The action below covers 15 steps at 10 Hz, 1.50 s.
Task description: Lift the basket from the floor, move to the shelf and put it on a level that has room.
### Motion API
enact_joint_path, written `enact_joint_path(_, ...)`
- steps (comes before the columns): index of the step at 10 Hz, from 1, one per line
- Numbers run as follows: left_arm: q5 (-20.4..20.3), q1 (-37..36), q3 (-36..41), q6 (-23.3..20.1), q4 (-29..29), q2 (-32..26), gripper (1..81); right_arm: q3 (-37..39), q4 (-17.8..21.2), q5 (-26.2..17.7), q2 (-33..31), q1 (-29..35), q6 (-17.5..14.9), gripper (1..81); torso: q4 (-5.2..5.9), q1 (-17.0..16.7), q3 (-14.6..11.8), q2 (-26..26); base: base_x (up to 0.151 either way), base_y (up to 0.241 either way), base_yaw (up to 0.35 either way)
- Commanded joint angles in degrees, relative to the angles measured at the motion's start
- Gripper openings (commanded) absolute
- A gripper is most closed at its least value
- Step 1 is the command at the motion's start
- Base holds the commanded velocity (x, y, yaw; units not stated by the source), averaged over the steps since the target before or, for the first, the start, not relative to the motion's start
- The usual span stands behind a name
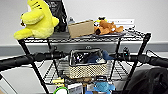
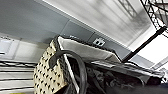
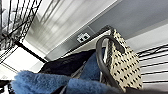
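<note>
Grey wall behind black wire shelf (image 1: 140,41); top tier holds yellow plush (image 1: 36,20), cardboard box (image 1: 81,28), orange plush (image 1: 108,27), and the level (image 1: 117,71) below lies partly bare. Basket (image 1: 87,66), woven beige sides, blue cloth (image 1: 96,58) inside, sits on the rack's second tier between both arms. Left arm (image 1: 30,58) and right arm (image 1: 145,59) reach in level from either side to the basket ends; can't tell either claw's state, whether spread or pinching.

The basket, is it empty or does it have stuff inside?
Not empty. The basket holds dark and blue cloth; blue fabric bulges over its rim in the right wrist view.
</note>
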<state>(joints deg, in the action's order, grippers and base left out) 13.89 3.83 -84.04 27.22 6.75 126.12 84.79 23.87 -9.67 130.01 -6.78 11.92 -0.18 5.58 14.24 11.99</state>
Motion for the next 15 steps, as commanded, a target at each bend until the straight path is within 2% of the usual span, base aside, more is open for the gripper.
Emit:
enact_joint_path(1,-1.1,-6.9,9.3,0.1,-1.2,-8.8,81.1,-8.7,0.7,3.3,-6.4,5.9,0.1,81.1,0.0,0.0,0.0,0.0,0.0,0.0,0.0)
enact_joint_path(4,-1.1,-3.0,13.1,0.1,-1.3,-11.2,81.1,-13.3,1.0,3.3,-11.3,4.4,0.1,81.1,0.0,0.0,0.0,0.0,0.0,0.0,0.0)
enact_joint_path(6,-2.7,0.5,16.0,-0.1,-1.5,-12.9,81.1,-16.5,0.9,3.3,-15.7,2.4,0.1,81.1,0.0,0.0,0.0,0.0,0.0,0.0,0.0)
enact_joint_path(9,-5.0,6.8,22.5,-0.1,-2.6,-16.3,81.1,-18.7,0.3,3.3,-19.5,-5.3,0.0,81.1,0.0,0.0,-0.1,0.0,0.0,0.0,0.0)
enact_joint_path(11,-7.4,11.9,27.0,-0.1,-4.9,-20.4,81.1,-21.3,-1.7,3.7,-21.5,-11.0,-0.1,81.1,0.0,0.0,-0.1,0.0,0.0,0.0,0.0)
enact_joint_path(12,-9.0,15.0,28.8,-0.1,-6.2,-22.3,81.1,-22.4,-2.5,5.9,-22.9,-14.1,-0.1,81.1,0.0,0.0,-0.1,0.0,0.0,0.0,0.0)
enact_joint_path(15,-13.5,26.6,30.6,-0.2,-10.7,-23.8,81.1,-24.4,-4.4,6.4,-24.9,-23.5,-0.1,81.1,0.0,0.0,-0.1,0.1,0.0,0.0,0.0)
